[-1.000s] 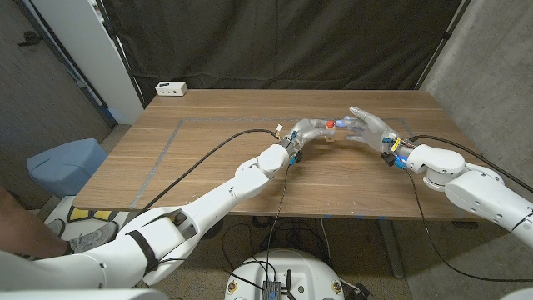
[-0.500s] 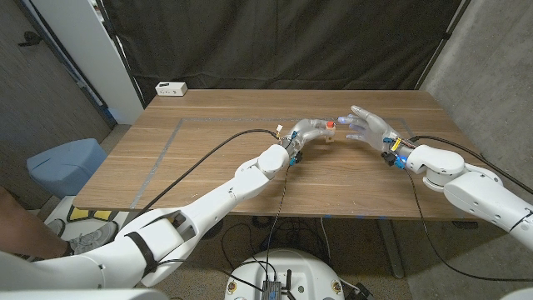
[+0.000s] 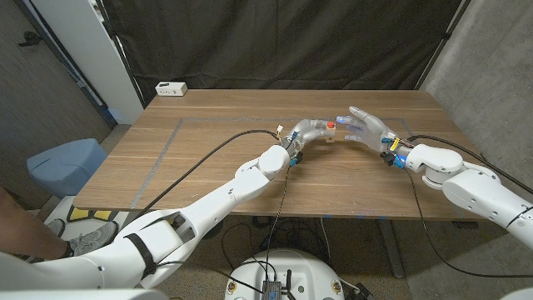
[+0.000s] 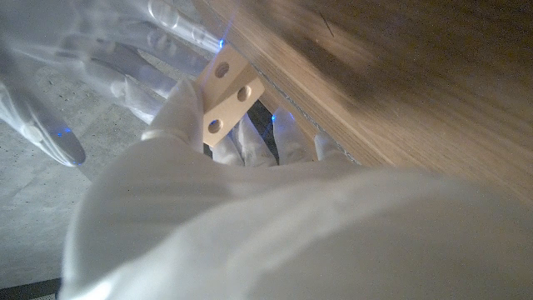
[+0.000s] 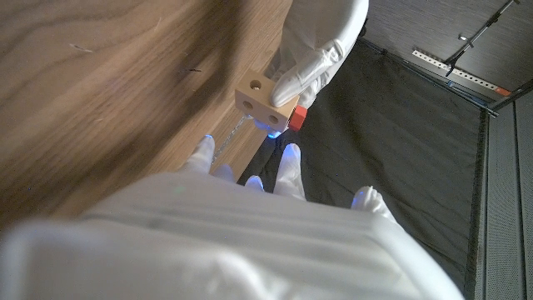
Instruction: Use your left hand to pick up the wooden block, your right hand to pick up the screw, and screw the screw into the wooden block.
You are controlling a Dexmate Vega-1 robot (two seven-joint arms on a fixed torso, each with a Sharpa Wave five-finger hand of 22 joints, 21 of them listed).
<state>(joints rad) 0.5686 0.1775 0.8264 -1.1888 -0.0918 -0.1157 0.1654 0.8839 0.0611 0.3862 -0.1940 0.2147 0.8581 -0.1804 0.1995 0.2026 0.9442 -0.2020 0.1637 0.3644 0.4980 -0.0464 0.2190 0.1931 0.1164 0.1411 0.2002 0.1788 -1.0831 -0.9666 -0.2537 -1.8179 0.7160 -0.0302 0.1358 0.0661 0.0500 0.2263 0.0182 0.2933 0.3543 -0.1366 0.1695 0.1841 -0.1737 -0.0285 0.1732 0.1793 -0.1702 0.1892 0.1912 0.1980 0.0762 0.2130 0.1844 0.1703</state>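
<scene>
Head view: left hand point(image 3: 306, 131) holds wooden block point(image 3: 331, 136) (right hand point(image 3: 364, 127) just beside)

left hand point(image 5: 312, 50) grips block point(image 5: 260, 98) — screw point(image 5: 295, 117) seemingly in

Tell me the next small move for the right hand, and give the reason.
Probably close the right hand fingers on the red screw head and begin a turn. The left hand holds the wooden block off the table, the red head sits on the block's top, and the right hand's fingers are spread beside it, apparently not gripping yet.
</scene>
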